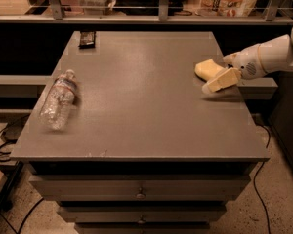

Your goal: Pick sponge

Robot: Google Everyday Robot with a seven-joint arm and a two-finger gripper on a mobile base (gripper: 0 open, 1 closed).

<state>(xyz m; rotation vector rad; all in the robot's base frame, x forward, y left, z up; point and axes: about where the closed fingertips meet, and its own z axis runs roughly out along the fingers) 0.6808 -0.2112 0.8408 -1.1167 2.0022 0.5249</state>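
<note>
The sponge (206,68), a small pale yellow foam block, lies on the grey table (146,106) near its right edge. My gripper (216,74) reaches in from the right on a white arm (268,55) and is low at the sponge. It is open. Its near finger (221,80), with a flat yellowish pad, lies just in front of the sponge. The far finger is just right of the sponge's back end. I cannot tell whether the fingers touch the sponge.
A clear plastic bottle (58,99) lies on its side at the table's left. A small dark object (87,39) sits at the far left corner. A railing with bags behind it (161,4) runs along the back. Drawers (139,191) are below the tabletop.
</note>
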